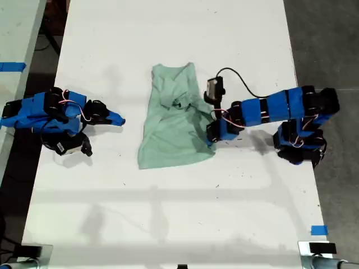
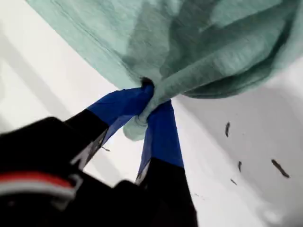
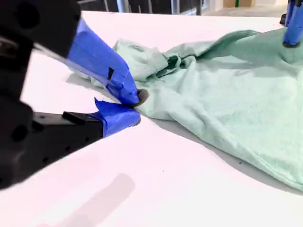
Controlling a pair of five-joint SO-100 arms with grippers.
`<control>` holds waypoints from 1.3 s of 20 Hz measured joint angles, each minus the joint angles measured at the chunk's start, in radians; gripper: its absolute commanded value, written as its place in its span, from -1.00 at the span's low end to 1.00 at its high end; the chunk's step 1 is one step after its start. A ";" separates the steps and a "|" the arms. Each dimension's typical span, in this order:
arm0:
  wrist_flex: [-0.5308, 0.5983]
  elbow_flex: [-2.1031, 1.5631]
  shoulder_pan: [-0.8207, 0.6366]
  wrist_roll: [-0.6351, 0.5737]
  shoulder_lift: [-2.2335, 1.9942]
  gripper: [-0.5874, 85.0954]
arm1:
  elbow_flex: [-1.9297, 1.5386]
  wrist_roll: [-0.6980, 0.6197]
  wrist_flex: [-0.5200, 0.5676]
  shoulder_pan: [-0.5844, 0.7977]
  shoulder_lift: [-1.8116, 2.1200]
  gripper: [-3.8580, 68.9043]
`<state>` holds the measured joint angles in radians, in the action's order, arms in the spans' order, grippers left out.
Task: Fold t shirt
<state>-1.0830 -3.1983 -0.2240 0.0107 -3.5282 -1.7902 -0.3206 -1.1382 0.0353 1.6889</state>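
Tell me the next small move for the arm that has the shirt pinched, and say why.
Probably lift my first tool slightly and carry the pinched edge across the t shirt toward the exterior view's left. It is shut on a bunched bit of cloth at the shirt's edge on the exterior view's right, and the shirt lies unfolded and wrinkled on the table. My second tool holds nothing, short of the opposite edge.

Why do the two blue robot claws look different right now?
My first gripper is shut on the pale mint-green cloth t shirt, at its edge on the exterior view's right. My second gripper holds nothing; it sits nearly shut on the white table, apart from the shirt, on the exterior view's left. Both have blue-taped fingers.
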 measured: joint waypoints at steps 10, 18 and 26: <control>0.000 0.000 0.000 0.000 0.000 -0.87 | 0.715 -0.147 -0.094 -0.104 -0.603 0.27; 0.000 0.000 0.000 0.000 0.000 -0.87 | 0.509 -0.049 -0.397 -0.046 -0.144 -0.06; 0.000 0.000 0.009 -0.009 0.000 -0.87 | -0.994 0.035 0.089 0.083 1.123 -0.27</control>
<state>-1.0830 -3.1983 -0.2148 0.0015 -3.5282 -2.7842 -0.2853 -1.0492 0.1181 2.8118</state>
